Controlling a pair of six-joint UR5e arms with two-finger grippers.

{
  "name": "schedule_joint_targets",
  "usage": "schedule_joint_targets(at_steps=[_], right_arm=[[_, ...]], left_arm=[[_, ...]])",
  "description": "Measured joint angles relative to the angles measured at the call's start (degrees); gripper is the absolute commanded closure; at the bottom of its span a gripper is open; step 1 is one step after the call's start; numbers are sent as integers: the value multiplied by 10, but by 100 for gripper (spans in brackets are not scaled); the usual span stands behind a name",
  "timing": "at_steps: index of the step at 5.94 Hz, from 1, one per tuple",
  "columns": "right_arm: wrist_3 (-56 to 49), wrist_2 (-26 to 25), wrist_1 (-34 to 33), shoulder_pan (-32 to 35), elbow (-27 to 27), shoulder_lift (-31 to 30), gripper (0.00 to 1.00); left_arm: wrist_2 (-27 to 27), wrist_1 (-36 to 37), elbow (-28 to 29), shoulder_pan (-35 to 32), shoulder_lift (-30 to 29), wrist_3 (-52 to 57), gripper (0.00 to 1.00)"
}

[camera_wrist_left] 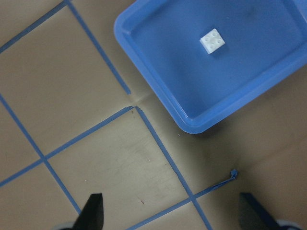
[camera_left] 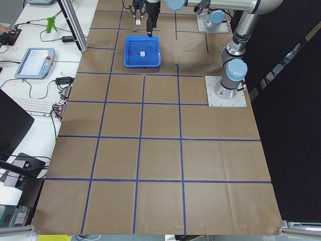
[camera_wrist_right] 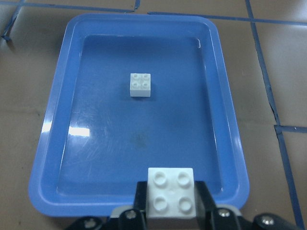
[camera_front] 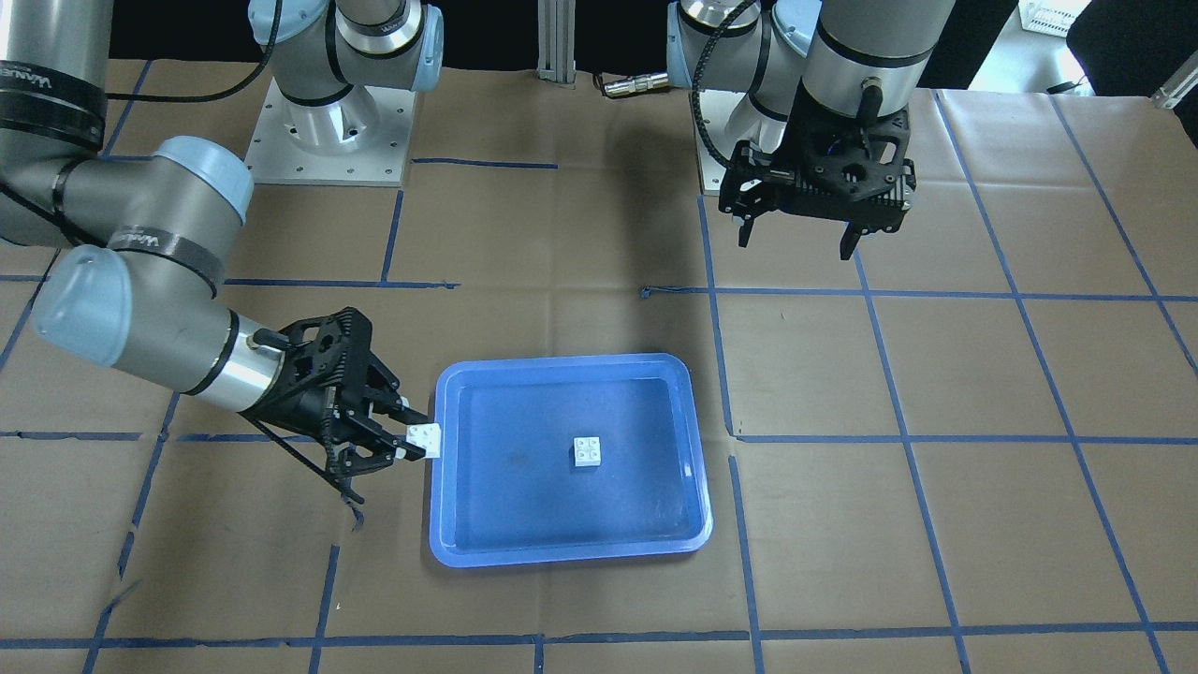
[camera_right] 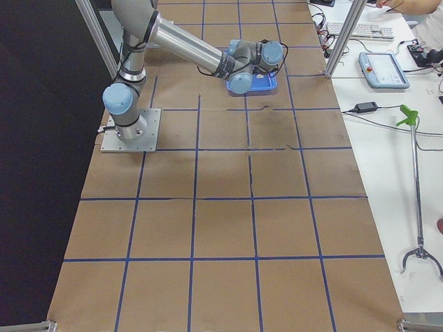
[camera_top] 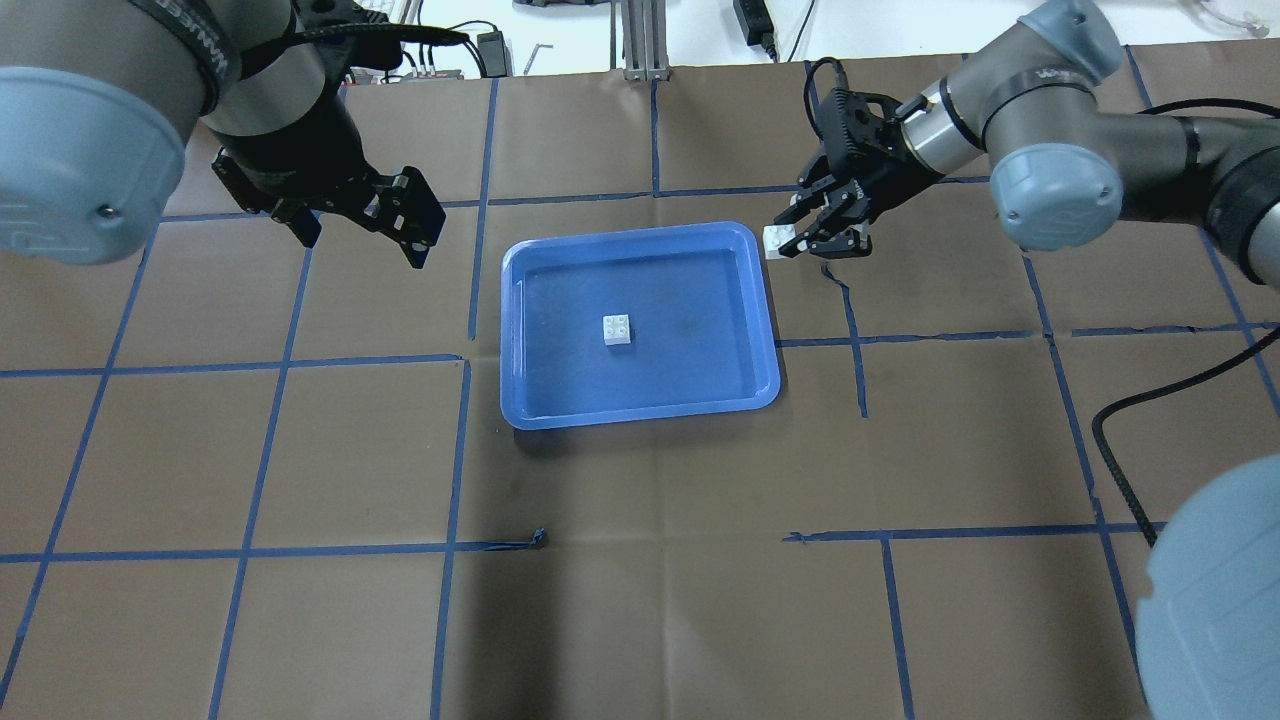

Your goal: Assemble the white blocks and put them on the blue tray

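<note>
held white block [camera_wrist_right: 171, 192]: bottom centre of the right wrist view, studs up, pinched by the right gripper [camera_front: 412, 440]. the jaws stand narrow, pressed on its two sides. it hangs just at the tray's rim, not yet over the floor.
blue tray [camera_wrist_right: 48, 143]: fills the middle of the same view, with a scuffed and shiny floor.
second white block [camera_wrist_right: 141, 84]: sits studs up near the centre of the tray floor, well apart from the held one.
left gripper [camera_top: 362, 240]: upper left of the overhead view, well apart from the tray. the jaws are wide open and hold nothing.
risk, alignment: i judge that a turned or shifted approach will not seat on the studs, and will push the loose block over the smooth floor.
risk, pressing: nothing holds the lower block, so it may slide or tip, and the tray may shift too.
risk, grip: the hold is small, so the block could twist under load.
writing: white letters on a black band [camera_front: 47, 98], upper left of the front view, which i cannot read surely. no label shows on the blocks or the tray.
</note>
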Motion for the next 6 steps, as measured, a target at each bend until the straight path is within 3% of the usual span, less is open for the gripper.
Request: schedule_joint_targets(at_steps=[4, 6], right_arm=[[202, 9, -240, 93, 34, 88, 66], [211, 7, -279, 105, 48, 109, 66]], left_arm=[[-6, -3, 2, 25, 5, -85, 0], [-4, -2, 2, 25, 5, -88, 0]])
